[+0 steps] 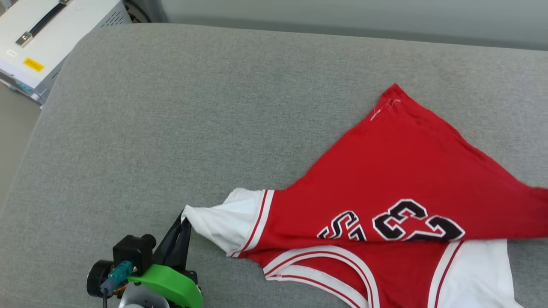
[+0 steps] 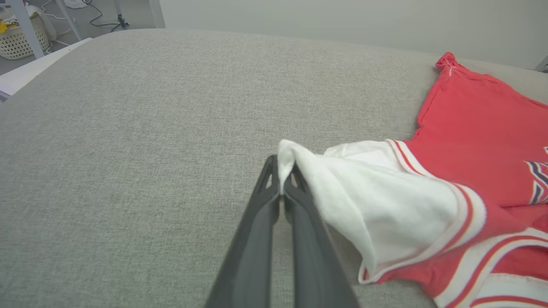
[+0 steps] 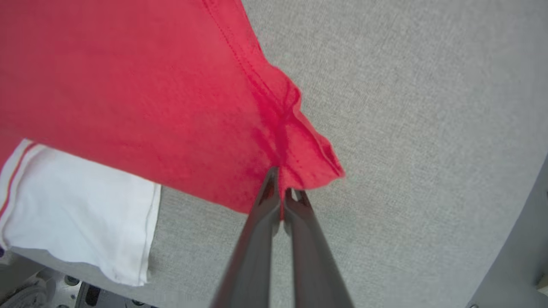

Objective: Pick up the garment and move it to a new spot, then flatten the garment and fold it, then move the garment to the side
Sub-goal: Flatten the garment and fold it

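Flattening, we judge: our left end effector [image 2: 281,179] clamps the garment's [image 1: 398,171] white sleeve [image 2: 385,201], our right end effector [image 3: 282,184] its red hem [image 3: 299,141], by the cushion's [image 1: 171,107] near right corner. Next: stretch it flat.

Bright, soft, even light is filling all three views. The garment [image 1: 406,171] is casting only a faint, blurred shadow on the grey fabric surface [image 1: 171,128]. In the left wrist view its red is looking paler and washed out, and the wide lens is bowing the surface's far edge. The left tool [image 2: 281,171] and right tool [image 3: 282,188] are blurring towards the bottom edge.
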